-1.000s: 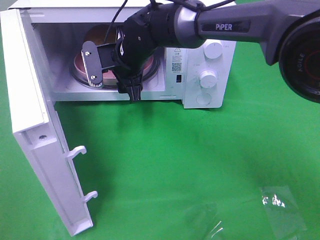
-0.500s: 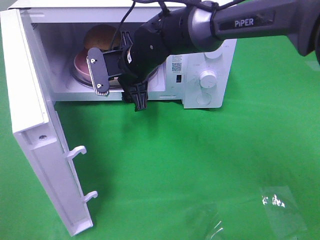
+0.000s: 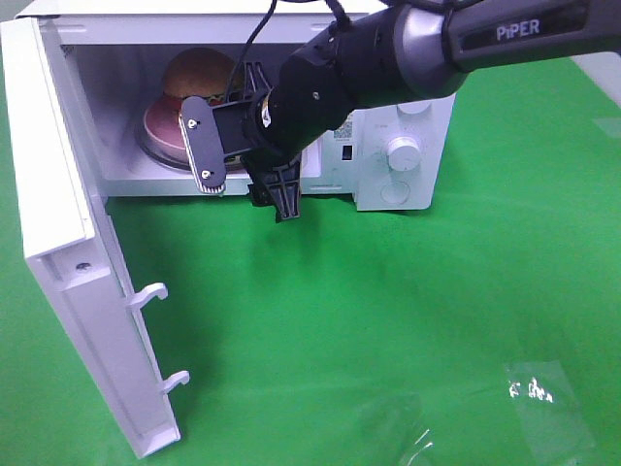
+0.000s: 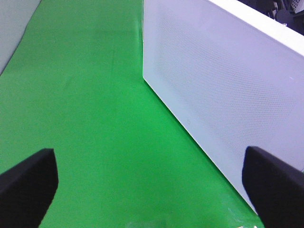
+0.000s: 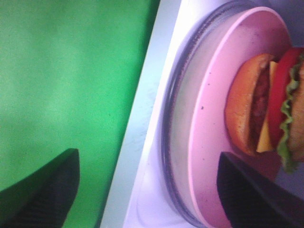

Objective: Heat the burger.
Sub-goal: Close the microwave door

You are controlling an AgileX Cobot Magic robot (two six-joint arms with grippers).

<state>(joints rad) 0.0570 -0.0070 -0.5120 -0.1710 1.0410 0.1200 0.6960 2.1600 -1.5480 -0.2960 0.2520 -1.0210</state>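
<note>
Draw the right gripper (image 3: 245, 194) straight back from the oven mouth, level, above the sill, jaws kept wide to avoid clipping the plate (image 3: 160, 126) rim. Judging by the lie of things: loading done, clearing-out in hand.

Jaws well apart, nothing between them, touching nothing. Hanging just in front of the opening, one finger to each side of the plate edge in the wrist view.

Beyond the fingers: burger (image 3: 199, 73) upright on the plate, plate on the glass turntable (image 5: 173, 142), all inside the microwave (image 3: 417, 107), in the left part of the cavity. Nothing more to do to the burger itself.

Further out: door (image 3: 58, 243) swung fully open to the left, latch hooks showing. Once clear of the opening, close it with a push on the outer face. Probably best left to the left gripper (image 4: 152, 190), hanging beside that face, jaws wide, empty, in contact with nothing. Press far enough to seat the hooks, gently enough not to slide the oven on the green cloth (image 3: 388, 311).

Then on to the knob (image 3: 403, 150) on the panel.
</note>
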